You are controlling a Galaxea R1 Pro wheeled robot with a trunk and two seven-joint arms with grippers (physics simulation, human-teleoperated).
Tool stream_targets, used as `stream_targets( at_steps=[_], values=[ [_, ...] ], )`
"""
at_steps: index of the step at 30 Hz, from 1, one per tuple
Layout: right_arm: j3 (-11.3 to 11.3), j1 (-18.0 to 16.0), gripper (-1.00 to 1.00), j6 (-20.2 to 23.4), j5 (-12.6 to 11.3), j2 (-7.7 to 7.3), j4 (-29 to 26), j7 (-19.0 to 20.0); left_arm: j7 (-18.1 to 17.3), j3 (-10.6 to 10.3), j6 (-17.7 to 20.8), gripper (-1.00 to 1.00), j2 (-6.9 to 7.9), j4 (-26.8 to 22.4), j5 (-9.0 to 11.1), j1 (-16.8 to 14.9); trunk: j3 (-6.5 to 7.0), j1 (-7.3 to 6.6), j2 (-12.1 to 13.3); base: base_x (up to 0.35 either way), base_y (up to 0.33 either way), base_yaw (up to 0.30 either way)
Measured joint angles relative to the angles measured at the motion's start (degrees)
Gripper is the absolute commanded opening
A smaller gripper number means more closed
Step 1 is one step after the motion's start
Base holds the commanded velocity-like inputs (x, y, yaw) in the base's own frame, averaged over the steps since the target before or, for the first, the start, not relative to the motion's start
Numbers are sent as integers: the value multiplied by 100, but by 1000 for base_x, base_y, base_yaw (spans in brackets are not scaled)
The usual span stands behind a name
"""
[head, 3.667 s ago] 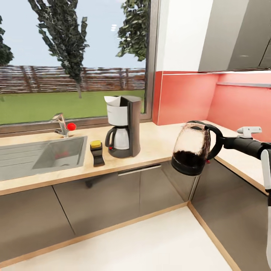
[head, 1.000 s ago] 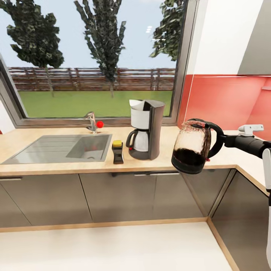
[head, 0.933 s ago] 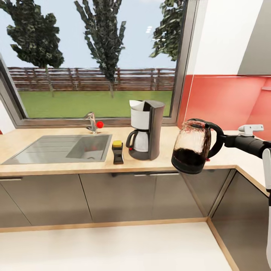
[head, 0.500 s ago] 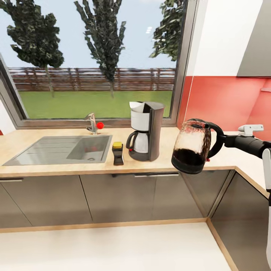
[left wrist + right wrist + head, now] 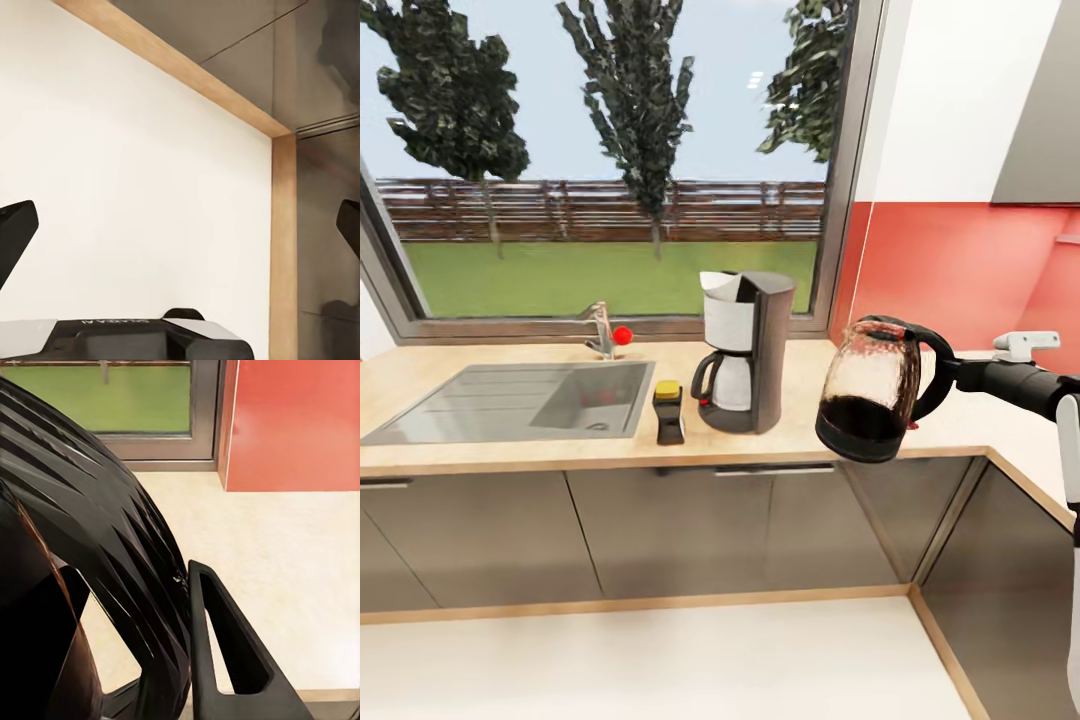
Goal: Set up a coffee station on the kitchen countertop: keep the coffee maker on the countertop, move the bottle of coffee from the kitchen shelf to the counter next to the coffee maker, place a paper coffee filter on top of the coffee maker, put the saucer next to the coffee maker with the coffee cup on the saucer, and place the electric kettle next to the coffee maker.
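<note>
The coffee maker [image 5: 746, 352] stands on the kitchen countertop [image 5: 800, 430] under the window, with the white paper coffee filter [image 5: 717, 285] on top of it. The bottle of coffee [image 5: 669, 412], dark with a yellow cap, sits just left of it. The electric kettle [image 5: 868, 391] hangs in the air right of the coffee maker, over the counter's front edge, with my right gripper [image 5: 944, 372] shut on its black handle [image 5: 112, 555]. In the left wrist view my left gripper [image 5: 180, 225] is open and empty above the white floor. The saucer and coffee cup are out of view.
A steel sink [image 5: 520, 400] with a tap [image 5: 600, 328] lies left of the bottle. The counter turns a corner at the right beneath the red backsplash [image 5: 950, 270]. Grey cabinet fronts [image 5: 660, 530] run below, with white floor [image 5: 660, 660] in front.
The whole picture has shifted slightly, so the camera moved; the counter items sit a little further left. The kettle stays in my right gripper at the same spot in view.
</note>
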Motion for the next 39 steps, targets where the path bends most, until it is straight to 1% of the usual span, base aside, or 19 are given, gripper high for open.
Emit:
stream_targets(
  at_steps=[11, 20, 28, 39],
  values=[
    [3, 4, -100, -2, 0, 0, 19, 0, 0, 6, 0, 100, 0, 0, 0, 1, 0, -2, 0, 288, -3, 0],
    [0, 1, -100, -8, 12, 0, 19, -1, 1, 6, 1, 100, 0, 0, -1, 0, 0, -1, 0, 257, -121, 2],
    [1, 0, -100, 1, -18, 1, 19, 1, 1, 9, 5, 100, 3, -1, 1, 1, 0, 1, 0, 20, -35, 164],
    [1, -2, -100, -4, 0, 1, 18, -1, 3, 0, 1, 100, 0, -1, -1, 1, 0, 2, 0, -84, -251, 14]
  ],
)
